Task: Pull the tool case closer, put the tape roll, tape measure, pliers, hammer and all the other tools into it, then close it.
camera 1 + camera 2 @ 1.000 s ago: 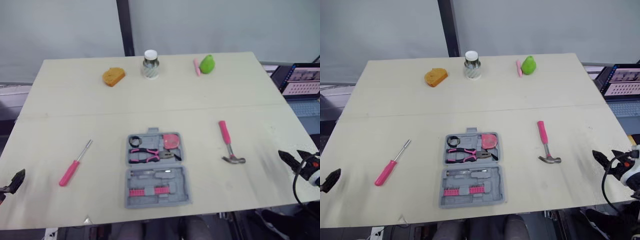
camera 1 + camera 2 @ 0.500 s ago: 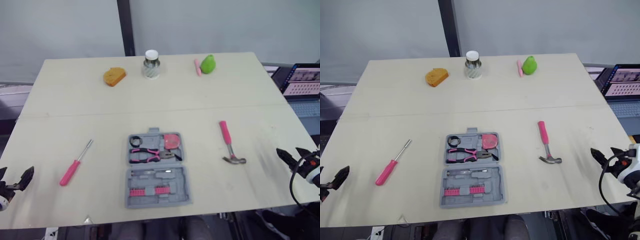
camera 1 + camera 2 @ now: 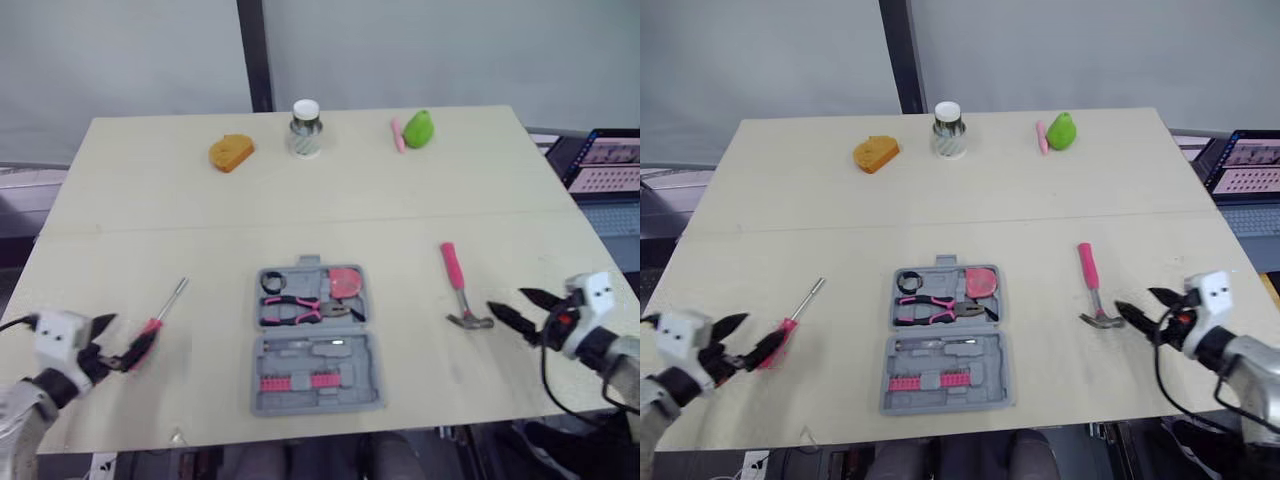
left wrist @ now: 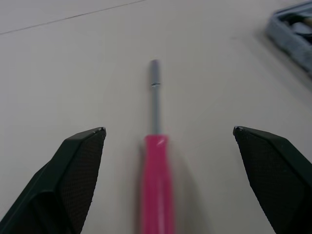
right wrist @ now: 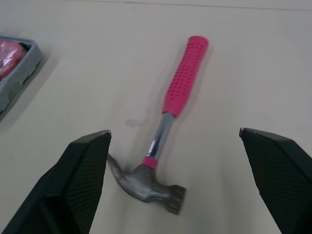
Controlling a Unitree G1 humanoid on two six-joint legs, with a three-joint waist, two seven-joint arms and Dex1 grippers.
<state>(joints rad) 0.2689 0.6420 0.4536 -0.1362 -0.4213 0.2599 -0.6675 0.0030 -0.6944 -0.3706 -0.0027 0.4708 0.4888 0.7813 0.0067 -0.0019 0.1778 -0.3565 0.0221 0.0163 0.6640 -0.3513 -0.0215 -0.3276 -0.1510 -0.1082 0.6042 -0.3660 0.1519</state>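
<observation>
- The left tool (image 4: 168, 129) is spread wide and empty, low over the near-left part of the worktop (image 3: 200, 200).
- The screwdriver (image 4: 156, 175) lies straight ahead of it. The pink handle end is nearest the tool, and the metal shaft points away toward the far right.
- Its long axis runs along the tool's own reach and sits centred in the gap, so the fingers straddle the handle crosswise. I judge a short advance and a squeeze would take it.
- The right tool (image 5: 174, 130) is also wide and empty, just right of the hammer (image 5: 171, 107).
- The hammer's steel head is at the near end, beside the tool, and its pink handle runs away to the far side. That axis slants across the gap, so the wrist may need a turn.
- The tool case (image 3: 315, 402) lies open at near centre, between the two. The left arm is nearer the screwdriver, the right arm nearer the hammer.
- The tape roll (image 3: 270, 284), pliers (image 3: 300, 308) and tape measure (image 3: 345, 281) sit in the case's far half.
</observation>
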